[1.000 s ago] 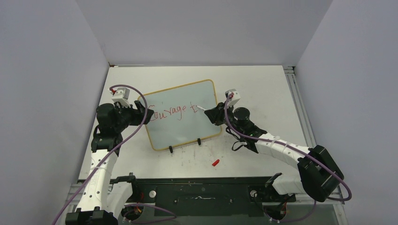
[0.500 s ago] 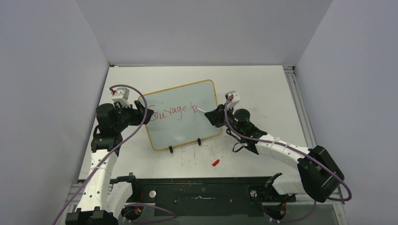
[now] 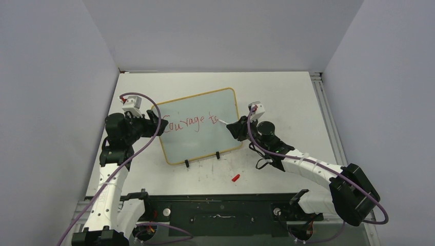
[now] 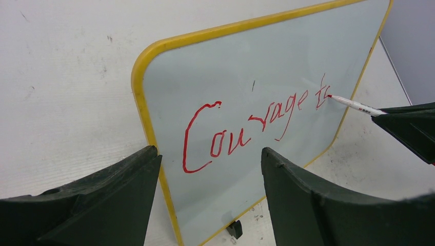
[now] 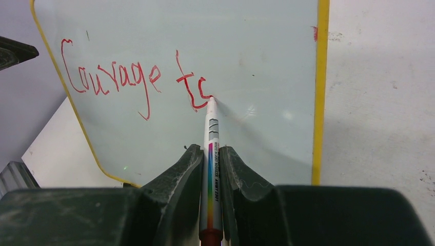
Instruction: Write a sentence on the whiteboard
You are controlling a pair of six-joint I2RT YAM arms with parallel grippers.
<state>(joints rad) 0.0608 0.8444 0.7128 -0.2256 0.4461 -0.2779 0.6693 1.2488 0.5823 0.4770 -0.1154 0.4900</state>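
Red cursive sentence (image 5: 110, 77) ("Courage to" legible) ends at the tip of a white marker (image 5: 211, 128) clamped in the outstretched right end effector (image 5: 210, 151). The marker touches the yellow-framed whiteboard (image 5: 256, 51), and the left end effector (image 4: 209, 154), spread wide, straddles its edge.

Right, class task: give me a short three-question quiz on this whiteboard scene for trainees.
1. True or false: the right end effector is shut on the marker.
2. Which word is finished on the whiteboard? A) Courage B) you C) be
3. What colour is the whiteboard's frame?
Key: 1 true; 2 A; 3 yellow.
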